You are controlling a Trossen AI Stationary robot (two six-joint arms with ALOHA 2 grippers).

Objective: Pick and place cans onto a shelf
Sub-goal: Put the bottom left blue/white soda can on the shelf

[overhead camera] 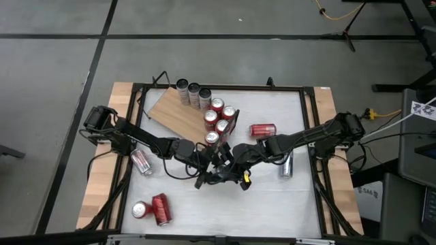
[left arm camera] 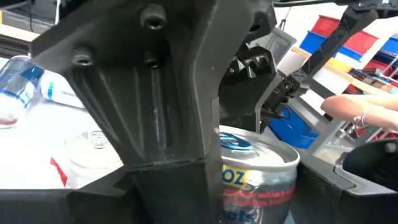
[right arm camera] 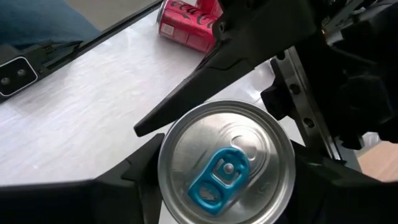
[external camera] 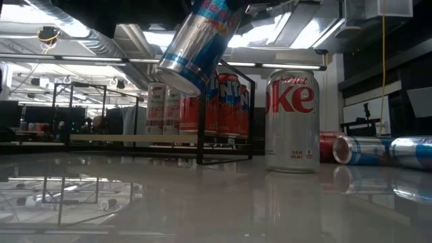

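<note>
A slim blue-and-silver can point(external camera: 199, 40) with a blue pull tab point(right arm camera: 217, 177) hangs tilted above the middle of the table. Both arms meet at it. My right gripper point(overhead camera: 231, 158) comes from the table's right and is shut on the can. My left gripper point(overhead camera: 206, 160) comes from the left and sits close against the same can point(left arm camera: 258, 177). The shelf point(overhead camera: 170, 109), a wooden board with a black frame point(overhead camera: 236, 122), lies at the far middle. Several red and silver cans point(overhead camera: 216, 112) stand on it. My right gripper pinches the can between its two fingers point(right arm camera: 144, 177), on opposite sides of the wall just under the top rim point(right arm camera: 166, 155). The fingers slant down from the table's right. The can is lifted clear and tilted, its bottom end point(external camera: 177, 71) lowest.
A red can point(overhead camera: 262, 129) and a silver can point(overhead camera: 286, 165) lie at the right. A silver can point(overhead camera: 142, 162) and a red can point(overhead camera: 153, 208) lie at the left and near left, and another red can stands at the near left. A Diet Coke can point(external camera: 291, 121) stands upright. A person's hand point(left arm camera: 351, 112) shows beyond the table.
</note>
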